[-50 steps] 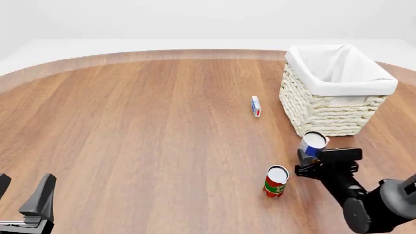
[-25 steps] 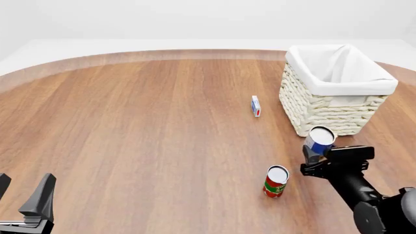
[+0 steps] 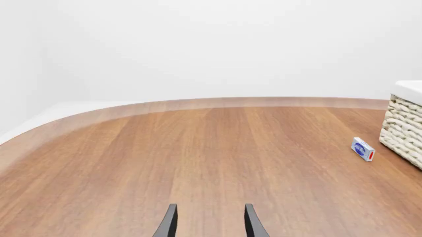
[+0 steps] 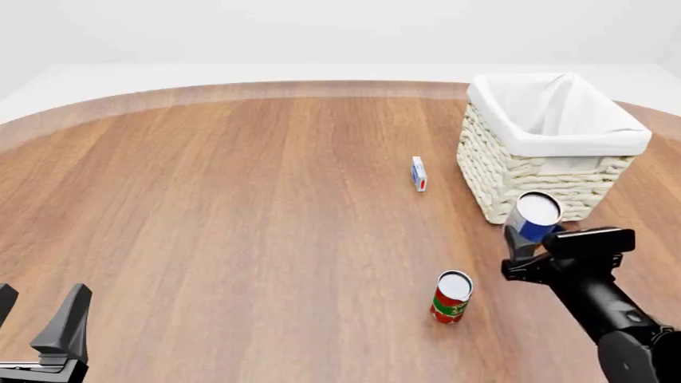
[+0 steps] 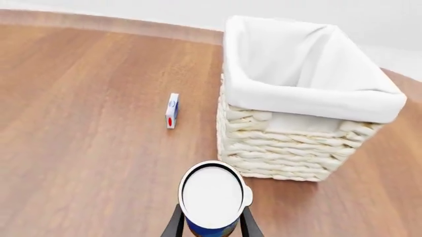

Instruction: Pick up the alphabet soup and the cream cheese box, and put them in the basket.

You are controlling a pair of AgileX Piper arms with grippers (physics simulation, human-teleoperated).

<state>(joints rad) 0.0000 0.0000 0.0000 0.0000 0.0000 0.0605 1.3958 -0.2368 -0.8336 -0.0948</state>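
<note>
Right gripper (image 4: 529,239): closed on the alphabet soup (image 4: 531,219), carrying it clear of the table (image 4: 213,199), just in front of the basket (image 4: 532,179)'s near wall in the front view.
Right wrist view: looks down on the can's white lid (image 5: 212,195), a finger (image 5: 175,224) pressed to either side; the blue label shows only below the lid.
Basket: stands at the far right of the table, its white liner (image 5: 300,91) folded over the rim. Only the right wrist view shows the cloth-lined inside.
Cream cheese box (image 4: 419,173): on edge on the wood just left of the basket, apart from it; all three views show it.
Red-and-green can (image 4: 451,296): upright on the table near the held can, seen in the front view alone.
Left gripper (image 3: 209,224): jaws parted with nothing between them, low over bare wood at the near left corner, well apart from everything else.
</note>
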